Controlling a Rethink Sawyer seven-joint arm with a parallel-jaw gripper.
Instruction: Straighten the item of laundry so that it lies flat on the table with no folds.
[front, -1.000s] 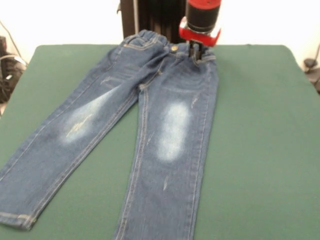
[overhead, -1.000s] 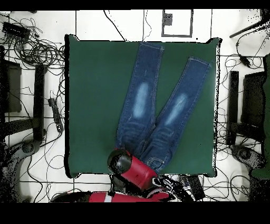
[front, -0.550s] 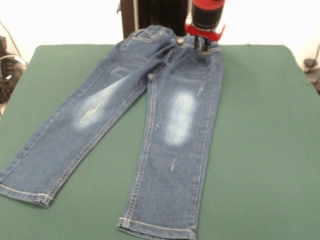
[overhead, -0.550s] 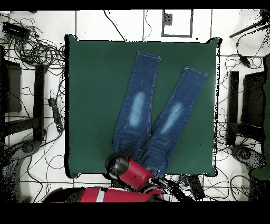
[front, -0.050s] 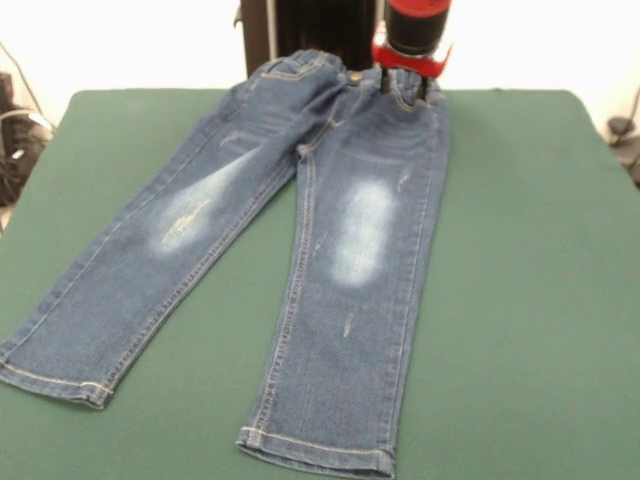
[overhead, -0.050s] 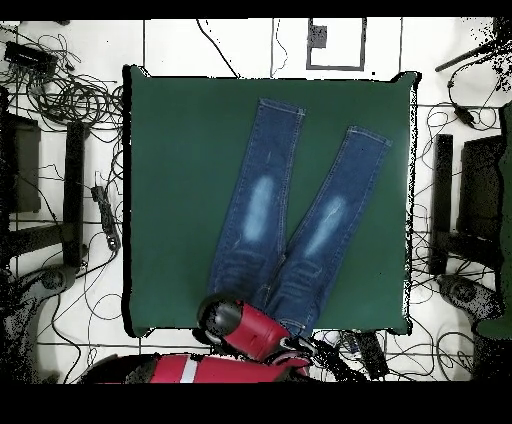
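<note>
The jeans (front, -0.050s: 300, 230) lie legs splayed toward 6 and 8 o'clock on the worktop (front, -0.050s: 520, 300), waistband at 12 under the tool (front, -0.050s: 408, 88), which has opened and released it low to avoid rumpling.
</note>
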